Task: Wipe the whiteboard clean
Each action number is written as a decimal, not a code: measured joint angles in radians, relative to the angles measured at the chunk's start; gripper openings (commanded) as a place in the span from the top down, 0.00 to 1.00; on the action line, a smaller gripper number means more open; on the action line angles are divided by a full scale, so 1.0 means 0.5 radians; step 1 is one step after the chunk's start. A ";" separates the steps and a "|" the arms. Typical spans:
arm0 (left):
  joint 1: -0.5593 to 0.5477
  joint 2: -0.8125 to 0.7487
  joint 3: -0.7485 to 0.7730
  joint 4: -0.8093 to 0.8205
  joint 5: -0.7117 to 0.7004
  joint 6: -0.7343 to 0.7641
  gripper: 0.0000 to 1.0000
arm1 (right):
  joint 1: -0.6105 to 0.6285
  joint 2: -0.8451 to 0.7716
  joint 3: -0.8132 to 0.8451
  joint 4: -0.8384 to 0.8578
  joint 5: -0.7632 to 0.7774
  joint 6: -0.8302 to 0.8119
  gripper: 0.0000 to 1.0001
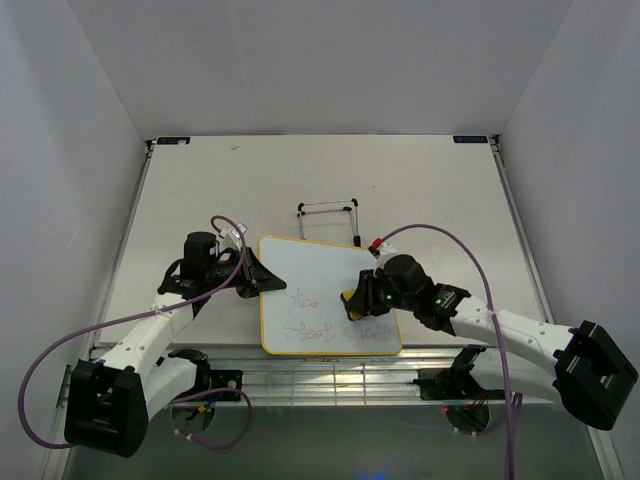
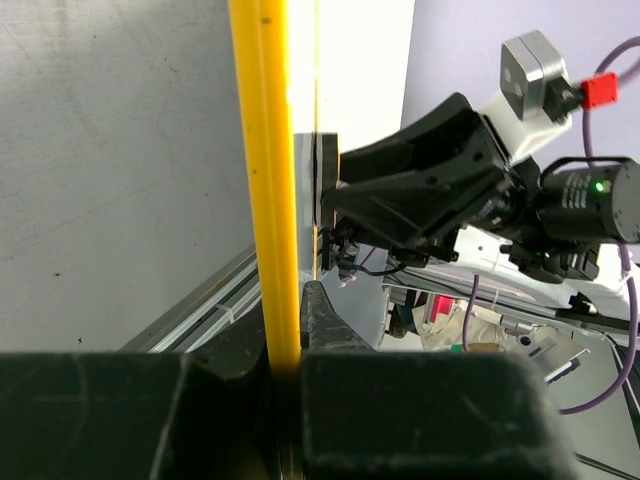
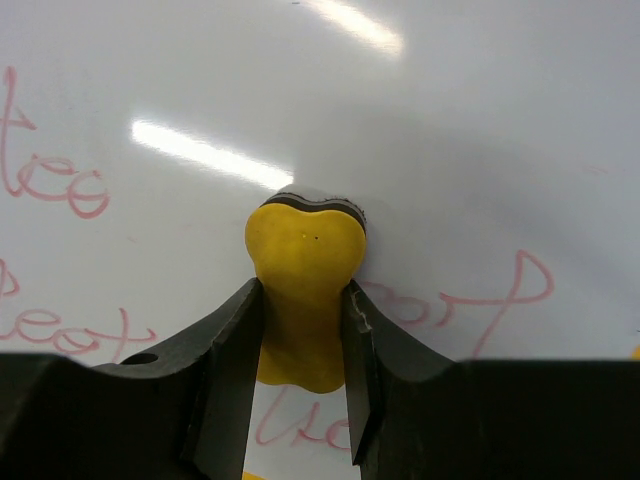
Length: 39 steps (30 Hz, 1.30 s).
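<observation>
Two white-and-black robot arms, one board, one eraser, one wire stand. The flat white rectangular whiteboard (image 1: 312, 262) w/ thin yellow frame stood low-centre in the top view, tilted up off the pale grey table (image 1: 430, 190), between the two arms. Red handwritten scribbles (image 1: 322, 330) ran across its lower half, approx. two or three lines; the upper half was clean.

The left gripper (image 1: 262, 278), at the board's left edge in the top view, was pressed together on the yellow frame (image 2: 268, 200). Its wrist cam showed the frame strip running straight down btwn the two black jaws.

The right gripper (image 3: 300, 335) pinched a small yellow foam eraser block (image 3: 303, 265) at its waist, fingers (image 3: 232, 345) tight on both sides. The eraser's dark felt face met the board among the red writing, right-centre of the board in the top view.

A thin wire easel stand (image 1: 328, 215) sat on the table just beyond the board's far edge, upper centre, apart from both arms. Two purple cables (image 1: 455, 245) looped from the wrists, one per arm. In the left wrist view the right arm's black wrist filled the centre right.
</observation>
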 measured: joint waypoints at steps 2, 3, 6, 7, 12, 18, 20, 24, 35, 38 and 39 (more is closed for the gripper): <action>0.001 0.000 0.000 -0.001 0.000 0.000 1.00 | -0.079 -0.028 -0.044 -0.009 -0.001 -0.001 0.74; 0.001 0.000 0.000 -0.002 0.000 0.000 1.00 | -0.120 -0.036 -0.060 -0.019 -0.002 -0.003 0.75; 0.000 -0.001 0.000 -0.002 0.000 0.000 1.00 | -0.256 -0.038 -0.089 -0.052 -0.024 -0.009 0.74; 0.001 -0.001 0.000 -0.001 0.000 0.000 1.00 | -0.311 -0.038 -0.097 -0.073 -0.030 -0.018 0.75; 0.000 -0.007 0.000 -0.002 0.000 0.000 1.00 | -0.586 -0.055 -0.171 -0.174 -0.047 -0.075 0.75; -0.001 -0.008 -0.004 -0.023 0.007 -0.002 1.00 | -0.703 -0.083 -0.220 -0.242 -0.114 -0.144 0.75; -0.001 -0.008 -0.005 -0.024 0.011 -0.002 1.00 | -0.707 -0.086 -0.220 -0.243 -0.145 -0.166 0.75; 0.000 -0.008 -0.012 -0.018 0.015 -0.003 1.00 | -0.703 -0.082 -0.215 -0.241 -0.227 -0.181 0.75; 0.004 -0.019 -0.034 -0.002 0.015 -0.025 1.00 | -0.375 0.252 0.146 -0.203 -0.337 -0.177 0.75; 0.007 -0.021 -0.037 -0.004 0.015 -0.027 1.00 | -0.282 0.337 0.251 -0.183 -0.362 -0.187 0.75; 0.008 -0.021 -0.037 -0.004 0.015 -0.028 1.00 | -0.262 0.358 0.278 -0.182 -0.365 -0.196 0.75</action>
